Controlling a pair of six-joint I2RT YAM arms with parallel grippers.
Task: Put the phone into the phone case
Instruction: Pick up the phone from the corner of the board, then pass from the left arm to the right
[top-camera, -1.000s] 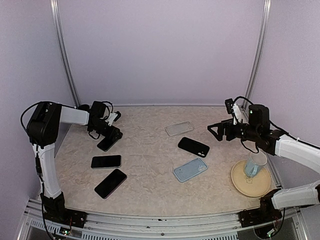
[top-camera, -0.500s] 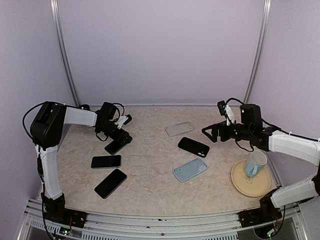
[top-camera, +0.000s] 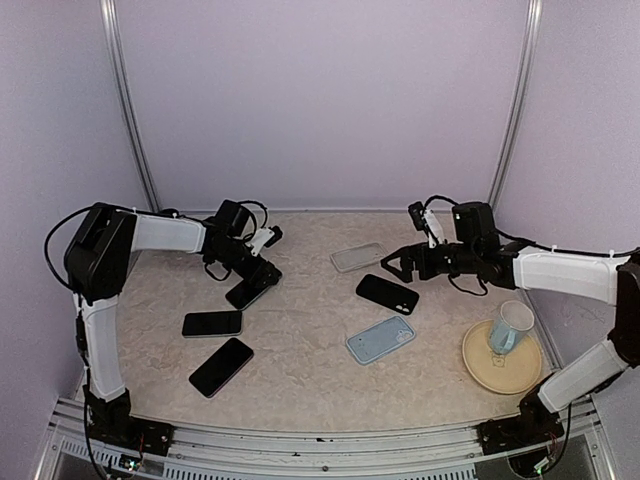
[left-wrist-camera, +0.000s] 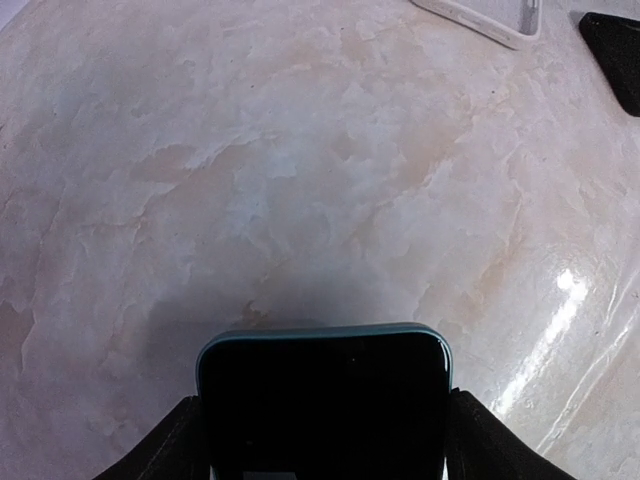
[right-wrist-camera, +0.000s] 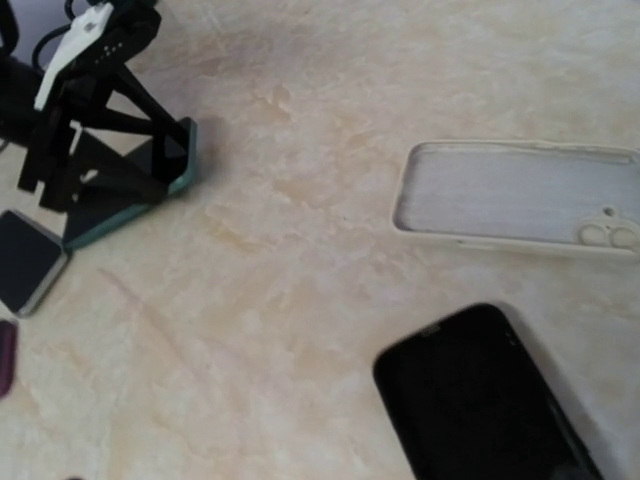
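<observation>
My left gripper (top-camera: 258, 278) is shut on a black phone with a teal edge (left-wrist-camera: 322, 385). Its fingers (left-wrist-camera: 172, 448) clamp the two long sides. The phone tilts down towards the table, left of centre. A clear phone case (top-camera: 358, 257) lies open side up at the back centre. In front of it lies a black phone (top-camera: 387, 293) case, and nearer still a light blue case (top-camera: 380, 340). My right gripper (top-camera: 392, 265) hovers open above the black case's far end, holding nothing. Its fingers do not show in the right wrist view, where the clear case (right-wrist-camera: 520, 200) and the black case (right-wrist-camera: 490, 400) do.
Two more dark phones (top-camera: 212, 323) (top-camera: 221, 366) lie at the front left. A tan plate (top-camera: 480, 368) carrying a pale blue cup (top-camera: 510, 327) stands at the front right. Purple walls close off the back and both sides.
My left gripper has carried the teal-edged phone to the right, towards the table's centre. My right gripper has reached leftward to above the black case, near the clear case.
</observation>
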